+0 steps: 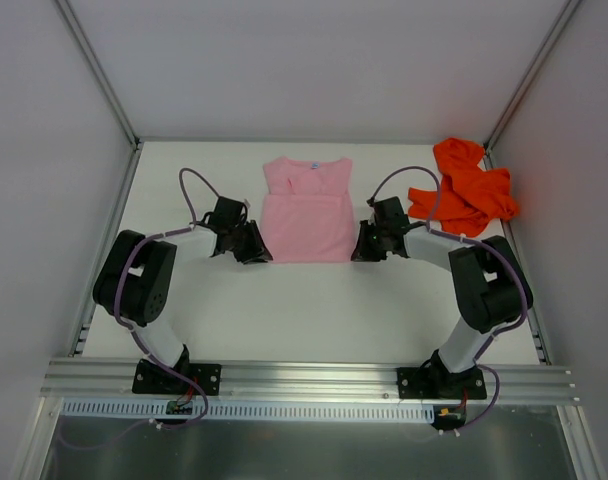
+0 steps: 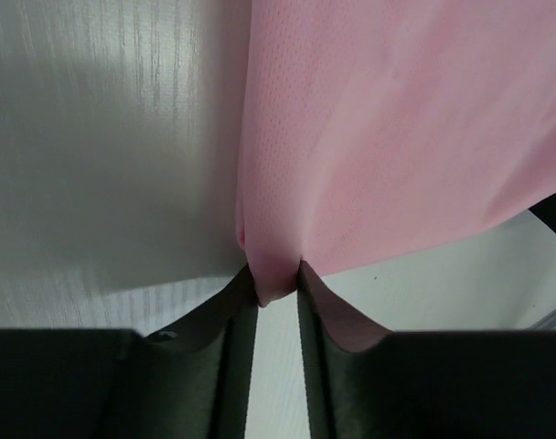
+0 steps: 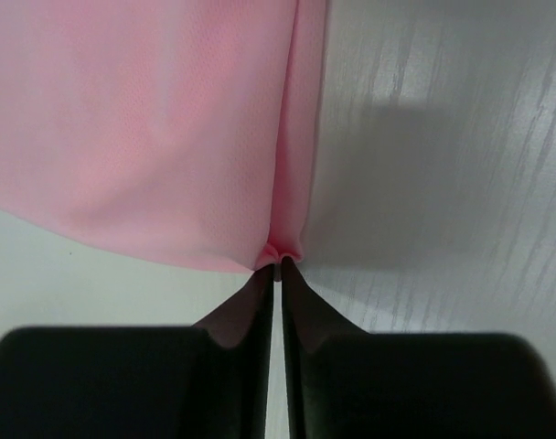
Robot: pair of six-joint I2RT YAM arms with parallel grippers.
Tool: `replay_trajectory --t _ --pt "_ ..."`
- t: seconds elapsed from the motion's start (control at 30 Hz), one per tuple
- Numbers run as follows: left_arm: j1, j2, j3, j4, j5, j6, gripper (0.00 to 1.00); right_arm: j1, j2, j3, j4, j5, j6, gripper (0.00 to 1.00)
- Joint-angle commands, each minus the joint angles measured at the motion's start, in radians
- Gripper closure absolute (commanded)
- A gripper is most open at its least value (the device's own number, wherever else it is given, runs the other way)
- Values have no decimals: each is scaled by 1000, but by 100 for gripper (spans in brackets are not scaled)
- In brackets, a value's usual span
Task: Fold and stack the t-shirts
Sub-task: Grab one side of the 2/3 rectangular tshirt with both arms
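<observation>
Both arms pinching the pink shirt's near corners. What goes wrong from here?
1. The right fingers hold only a small pucker of the pink t-shirt at their tips; it may slip on the lift.
2. The left fingers hold a thicker bunch, so the corners may rise unevenly and skew the fold.
3. The orange t-shirt lies crumpled beside the right arm; a wide swing might drag it.

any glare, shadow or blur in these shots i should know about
Top external: even, soft light, sharp throughout, only faint shadows on the table. Left wrist: the pink t-shirt is in focus, the fingers dark and soft, a grey shadow beside the cloth. Right wrist: same, with a bright patch upper right.
</observation>
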Motion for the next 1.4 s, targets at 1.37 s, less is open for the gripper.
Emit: replay_trajectory --t 1.37 --pt "-229 -897 -397 -359 -273 -104 100 182 -989 -513 -109 137 141 99"
